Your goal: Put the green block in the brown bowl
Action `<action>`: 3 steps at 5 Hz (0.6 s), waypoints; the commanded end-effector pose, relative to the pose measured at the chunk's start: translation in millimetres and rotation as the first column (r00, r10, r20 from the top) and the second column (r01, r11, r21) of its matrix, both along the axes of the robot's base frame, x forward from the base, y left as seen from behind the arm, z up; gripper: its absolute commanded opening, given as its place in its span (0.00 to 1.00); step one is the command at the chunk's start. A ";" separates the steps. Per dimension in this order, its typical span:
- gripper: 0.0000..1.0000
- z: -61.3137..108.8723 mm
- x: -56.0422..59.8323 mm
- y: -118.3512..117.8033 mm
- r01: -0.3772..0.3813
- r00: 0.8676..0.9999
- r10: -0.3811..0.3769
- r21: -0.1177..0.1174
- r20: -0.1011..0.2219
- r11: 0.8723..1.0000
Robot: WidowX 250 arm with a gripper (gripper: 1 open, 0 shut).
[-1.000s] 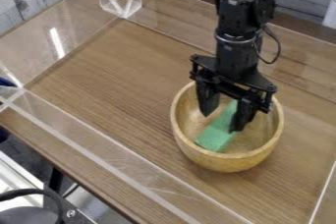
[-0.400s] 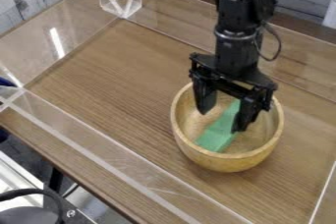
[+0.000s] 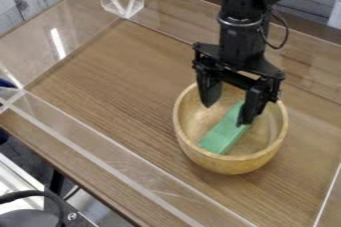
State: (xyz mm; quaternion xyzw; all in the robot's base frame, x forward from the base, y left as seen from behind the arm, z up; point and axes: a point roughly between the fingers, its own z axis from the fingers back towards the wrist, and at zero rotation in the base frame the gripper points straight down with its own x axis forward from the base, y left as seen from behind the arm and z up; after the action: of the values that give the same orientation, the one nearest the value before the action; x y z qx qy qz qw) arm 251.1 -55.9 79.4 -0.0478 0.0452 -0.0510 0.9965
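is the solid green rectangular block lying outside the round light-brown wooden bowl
No, the solid green rectangular block lies inside the round light-brown wooden bowl.

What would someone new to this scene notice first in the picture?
Probably the black robot gripper, jaws spread open, coming down from the top over the back of the round light-brown bowl right of the middle of the table. Next, the bright green block inside that bowl, lying at a slant. After that, perhaps the clear angular container near the top left of the table.
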 end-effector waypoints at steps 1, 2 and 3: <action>1.00 23.1 10.4 0.1 -0.009 0.997 0.010 -0.016 0.079 1.000; 1.00 26.2 10.6 3.3 -0.012 0.996 0.014 -0.016 0.085 1.000; 1.00 30.4 10.8 7.1 -0.017 0.995 0.018 -0.016 0.093 1.000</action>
State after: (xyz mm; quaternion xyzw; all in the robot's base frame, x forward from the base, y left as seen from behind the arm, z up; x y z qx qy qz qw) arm 249.2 -49.5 88.0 -0.0495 0.0413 -0.0463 0.9968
